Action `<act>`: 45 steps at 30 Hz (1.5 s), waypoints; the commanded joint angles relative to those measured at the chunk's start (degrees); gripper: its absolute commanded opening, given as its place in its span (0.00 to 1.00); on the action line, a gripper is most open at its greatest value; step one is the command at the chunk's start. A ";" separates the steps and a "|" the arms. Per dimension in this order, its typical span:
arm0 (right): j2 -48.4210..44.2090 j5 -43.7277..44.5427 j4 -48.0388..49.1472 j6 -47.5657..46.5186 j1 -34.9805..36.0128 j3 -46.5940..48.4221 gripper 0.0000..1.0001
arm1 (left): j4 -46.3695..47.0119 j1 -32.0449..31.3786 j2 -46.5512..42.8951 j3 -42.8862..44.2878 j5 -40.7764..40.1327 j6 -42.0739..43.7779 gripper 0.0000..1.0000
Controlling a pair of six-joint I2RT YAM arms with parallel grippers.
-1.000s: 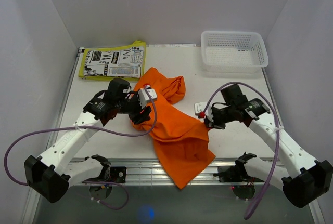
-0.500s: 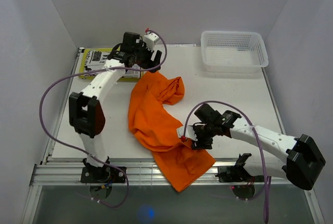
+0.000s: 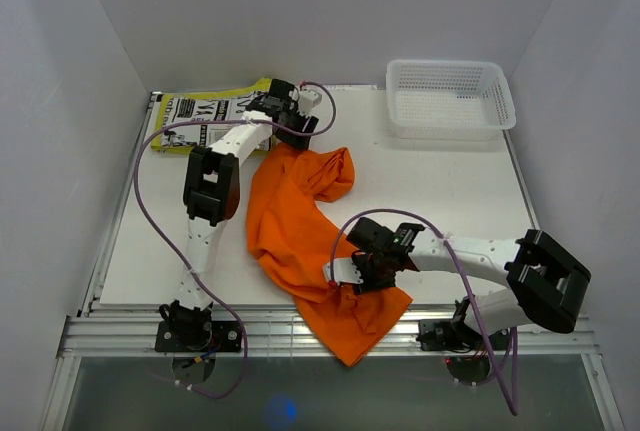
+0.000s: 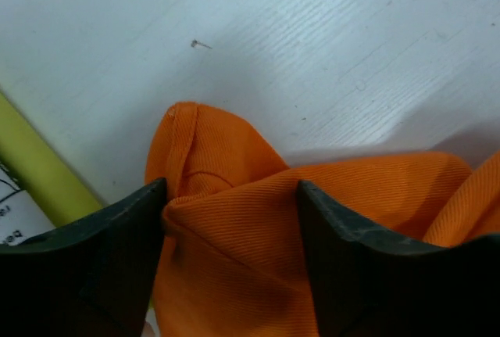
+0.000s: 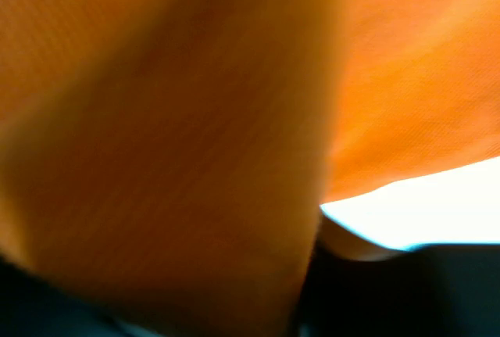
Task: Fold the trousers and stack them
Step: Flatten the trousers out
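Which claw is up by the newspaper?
The left claw, at the far end of the trousers, beside the printed paper. The right claw is on their near end.

White mesh basket (image 3: 450, 129) is sitting at the table's (image 3: 450, 191) far right corner; yellow-edged printed paper (image 3: 205, 111) is lying flat far left.

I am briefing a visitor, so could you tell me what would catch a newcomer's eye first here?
The bright orange trousers lie crumpled across the table, one end spilling over its near edge. The left arm reaches their far end beside the printed paper; the right arm, their near part.
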 commanded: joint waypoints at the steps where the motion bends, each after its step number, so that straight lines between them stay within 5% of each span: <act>1: 4.36 9.97 4.02 -0.71 0.36 -4.02 0.42 | -3.11 -0.30 -6.02 -2.93 3.84 0.82 0.70; 3: 4.28 12.88 5.26 -1.59 -0.42 -5.00 0.28 | -4.44 -0.30 -6.73 -4.25 6.13 0.55 0.58; 4: 4.10 13.68 5.87 -1.85 -0.86 -5.35 0.13 | -5.92 -0.30 -7.17 -4.17 6.57 0.46 0.38; 7: 1.48 15.88 5.53 -2.56 -4.02 -5.53 0.08 | -6.73 0.05 -10.85 -4.08 6.84 -0.93 0.00; 14: -7.75 16.67 0.53 -12.21 -24.37 -3.33 0.08 | -3.66 5.23 -32.16 -12.67 9.21 -5.07 0.00; 23: -15.85 15.44 -0.01 -27.68 -43.39 -6.41 0.08 | 4.08 13.15 -63.22 -53.62 2.45 -4.11 0.00; 24: -16.02 14.75 -0.18 -28.04 -45.32 -6.50 0.08 | 3.74 13.76 -65.42 -56.96 2.44 -2.45 0.01; 25: -16.64 14.30 -0.88 -28.48 -46.12 -6.76 0.08 | 2.95 14.20 -69.01 -62.65 3.84 -1.05 0.16; 26: -17.08 13.95 -1.58 -28.84 -46.56 -6.93 0.08 | 1.81 14.21 -70.52 -64.88 4.63 0.10 0.33; 27: -17.60 13.51 -2.20 -29.53 -47.18 -7.20 0.15 | -0.99 14.29 -71.76 -66.73 5.77 1.16 0.66; 29: -18.83 13.60 -2.82 -30.07 -47.27 -8.25 0.39 | -3.73 14.47 -74.93 -70.15 8.85 4.06 0.92; 30: -19.10 13.60 -2.82 -30.24 -47.45 -8.34 0.66 | -4.87 14.64 -75.80 -70.26 9.12 5.11 0.98; 33: -18.49 12.29 -2.82 -28.59 -48.41 -5.98 0.98 | -6.28 15.70 -76.78 -68.25 7.89 5.03 0.98; 39: -15.50 4.65 -10.28 -28.48 -55.26 6.23 0.98 | -10.58 19.82 -72.39 -61.49 11.40 11.43 0.98; 45: -10.49 -3.88 -21.18 -28.05 -60.72 16.78 0.96 | -14.35 31.33 -62.12 -51.21 14.47 13.64 0.98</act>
